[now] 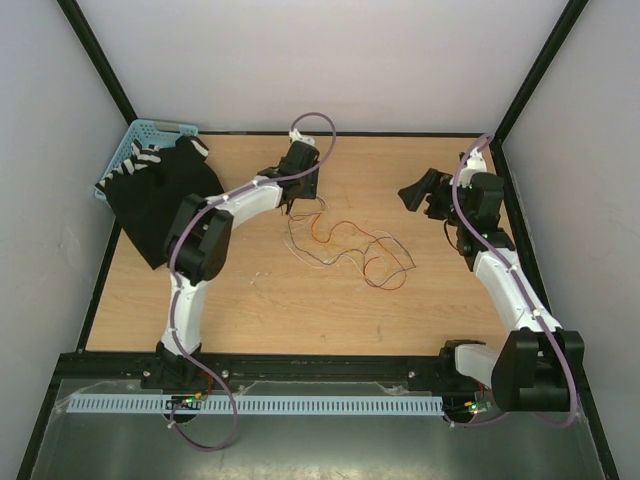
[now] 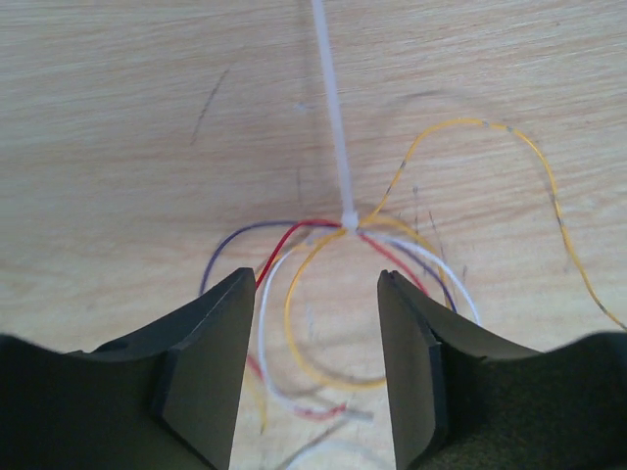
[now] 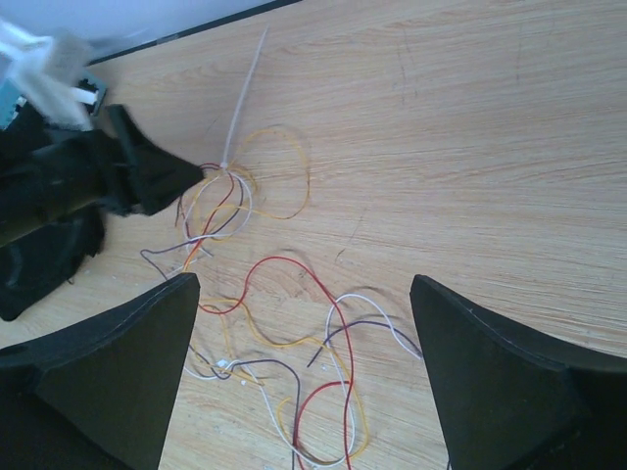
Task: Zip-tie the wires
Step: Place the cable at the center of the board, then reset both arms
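The wires (image 2: 294, 323) are thin red, yellow, white and purple strands lying on the wooden table. They are gathered at one point by the zip tie (image 2: 333, 127), a pale strip whose head sits on the bundle and whose tail runs straight away. My left gripper (image 2: 313, 294) hovers open just short of that head, with loose wire loops on the table between its fingers (image 2: 211, 362). The right wrist view shows the same zip tie (image 3: 245, 93) beside the left gripper (image 3: 157, 176), and the wires (image 3: 313, 333) spreading below. My right gripper (image 3: 304, 284) is open above them, holding nothing.
A blue basket (image 1: 140, 140) and a black cloth (image 1: 160, 200) sit at the table's far left. The wires (image 1: 350, 250) spread across the middle of the table. A black rail (image 1: 320, 365) runs along the near edge, and white walls enclose the table.
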